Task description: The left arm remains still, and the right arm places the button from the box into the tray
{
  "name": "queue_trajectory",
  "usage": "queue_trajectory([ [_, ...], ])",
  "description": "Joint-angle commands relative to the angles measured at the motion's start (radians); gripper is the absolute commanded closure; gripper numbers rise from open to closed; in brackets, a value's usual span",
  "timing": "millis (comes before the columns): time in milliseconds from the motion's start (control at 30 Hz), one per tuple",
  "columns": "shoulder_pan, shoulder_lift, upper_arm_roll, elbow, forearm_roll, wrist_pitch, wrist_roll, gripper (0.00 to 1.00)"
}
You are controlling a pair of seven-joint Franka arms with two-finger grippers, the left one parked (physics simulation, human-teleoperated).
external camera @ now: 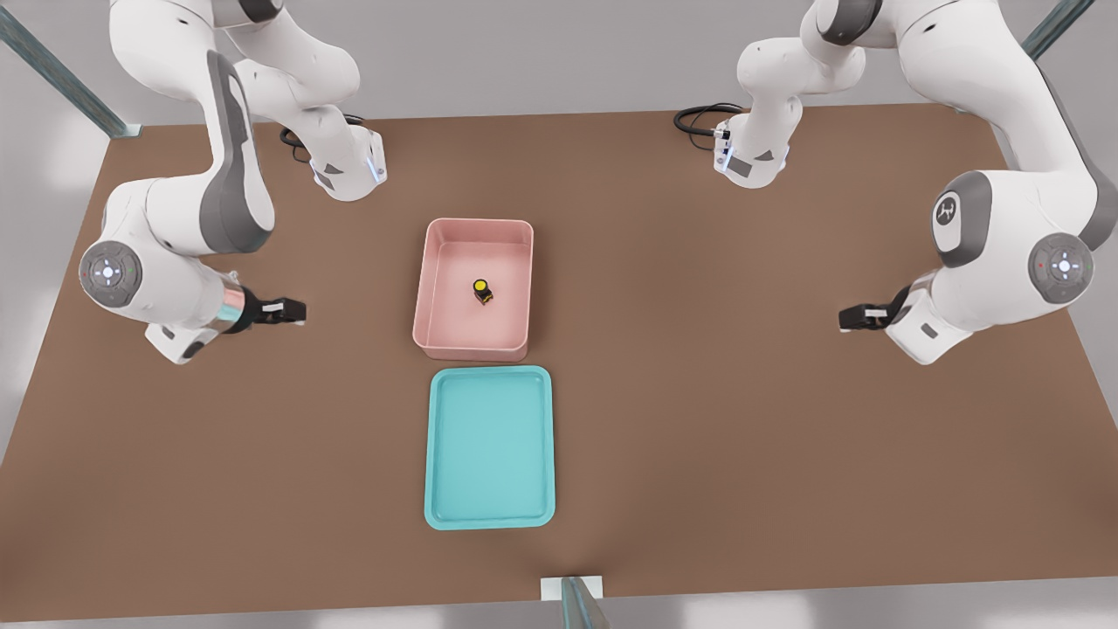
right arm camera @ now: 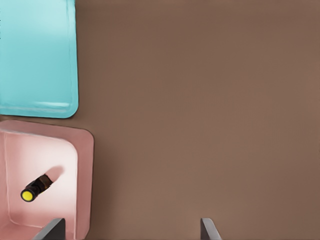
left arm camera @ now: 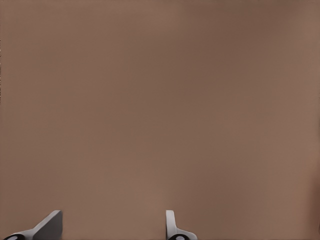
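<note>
- The tray lay nearest the front camera, with nothing in it.
- Just behind it stood the box, with the button on its floor, near the middle.
- The gripper hung over bare table at the front view's left, well apart from the box, fingers apart.
- To pick well, it should come down from above, clear of the tall walls.
</note>
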Motion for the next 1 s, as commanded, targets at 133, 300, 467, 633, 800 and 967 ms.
queue_trajectory([
  [133,0.128,-0.001,0.012,0.008,0.006,0.111,0.255,0.0],
  [300,0.387,0.03,0.012,0.06,0.016,0.109,0.645,0.0],
  [467,0.628,0.14,0.012,0.083,0.015,0.209,1.099,0.0],
  [633,0.673,0.14,0.053,-0.063,0.018,0.375,1.154,0.0],
  [800,0.674,0.082,0.055,-0.221,0.006,0.407,0.993,0.0],
  [967,0.674,0.073,0.061,-0.348,0.01,0.45,1.033,0.0],
])
